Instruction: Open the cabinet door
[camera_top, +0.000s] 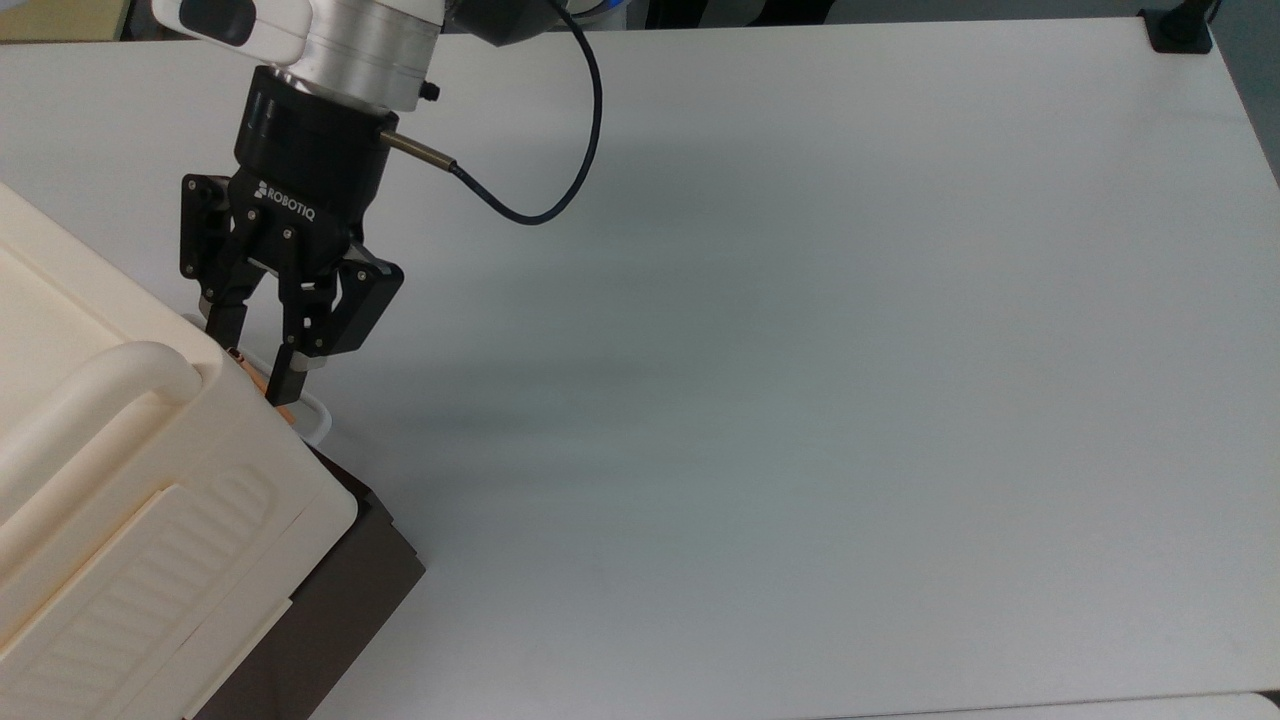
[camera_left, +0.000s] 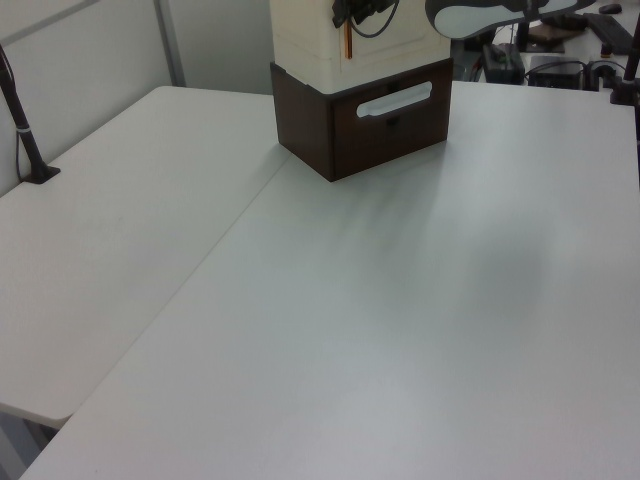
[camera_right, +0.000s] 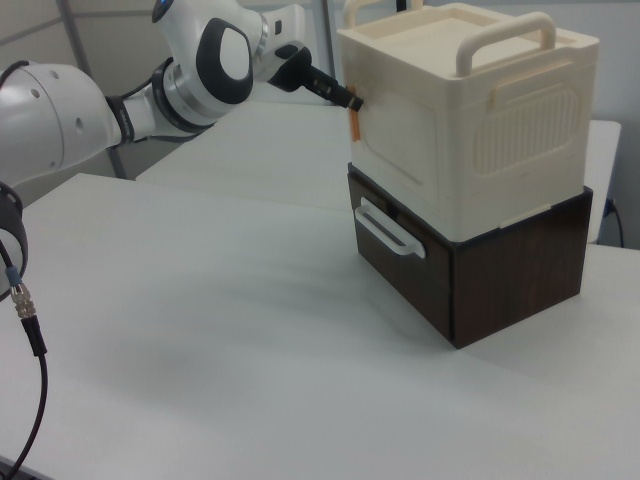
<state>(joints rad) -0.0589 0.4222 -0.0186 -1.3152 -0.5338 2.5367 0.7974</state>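
The cream cabinet (camera_top: 150, 480) on its dark grey-brown base (camera_top: 340, 590) stands at the top view's lower left. Its thin cabinet door (camera_top: 312, 418) is shut, the copper-coloured strip (camera_top: 288, 410) showing along its edge. My black gripper (camera_top: 250, 360) reaches down at that edge, open but narrowed, one finger (camera_top: 222, 330) on either side of the strip. In the right view the gripper (camera_right: 352, 100) is at the upper part of the strip. The left view shows the strip (camera_left: 347, 40) below the gripper (camera_left: 345, 12).
The base has a drawer with a white handle (camera_right: 385, 232) under the door. A black cable (camera_top: 560, 190) loops off the wrist. Black clamp posts stand at table corners (camera_top: 1180, 30) (camera_left: 30, 150). The white table (camera_top: 800, 400) stretches wide to the top view's right.
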